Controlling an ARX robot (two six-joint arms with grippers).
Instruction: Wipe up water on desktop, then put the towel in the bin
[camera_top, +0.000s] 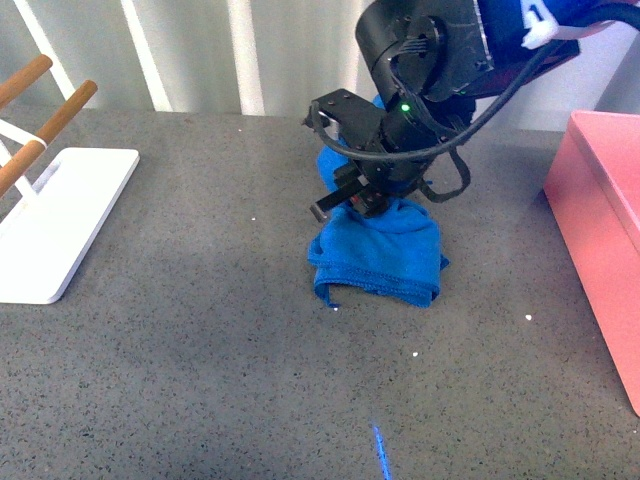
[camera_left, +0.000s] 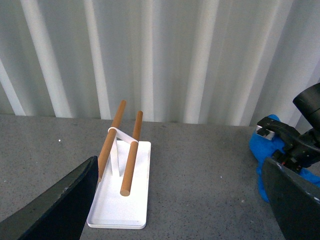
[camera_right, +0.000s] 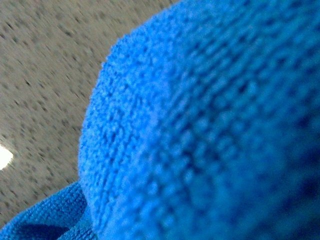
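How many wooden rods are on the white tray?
2: one brown wooden rod, a second beside it, both over the flat white tray at left on the speckled grey desktop. None seems hidden.

The plush royal-blue towel (camera_top: 385, 255) lay bunched on the speckled grey desktop (camera_top: 200, 350), apart from the salmon-pink bin (camera_top: 600, 220).

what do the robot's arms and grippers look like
The right arm is matte black with bulky rounded joint housings, several small purple-pink lights and black cables looping around it; a blue-and-white patch sits near its top. The right gripper is black too. The left gripper shows two flat dark grey fingers.
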